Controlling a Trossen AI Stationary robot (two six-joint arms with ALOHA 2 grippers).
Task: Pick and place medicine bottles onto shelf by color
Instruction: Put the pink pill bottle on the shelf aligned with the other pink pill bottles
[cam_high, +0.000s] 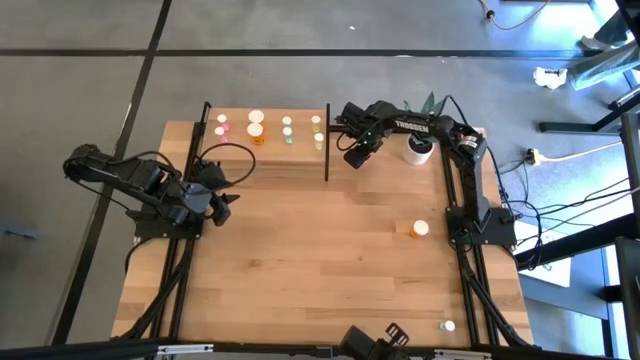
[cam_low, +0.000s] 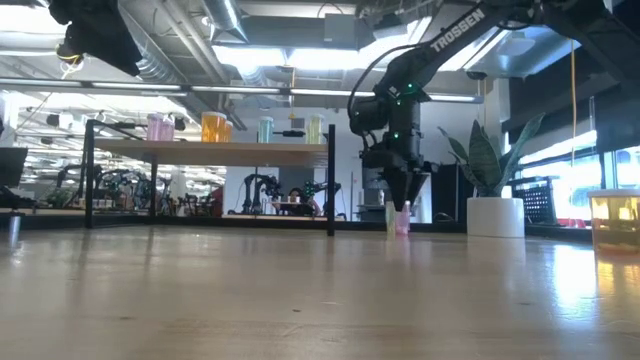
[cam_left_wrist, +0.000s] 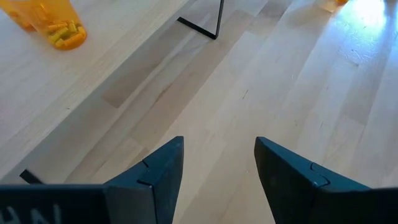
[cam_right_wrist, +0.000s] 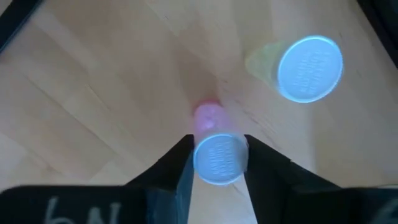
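pink bottle (cam_right_wrist: 214, 149) | clamped by right pincer (cam_right_wrist: 217, 163) (body mostly hidden) | left pincer (cam_left_wrist: 217, 171) open

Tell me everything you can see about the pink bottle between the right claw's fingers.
The pink bottle is tiny, translucent pink, apparently plastic, with a round white cap. It stands upright on the wood table, right of the shelf. The right claw has its fingers on both sides of the cap. A yellowish bottle stands close by, apart.
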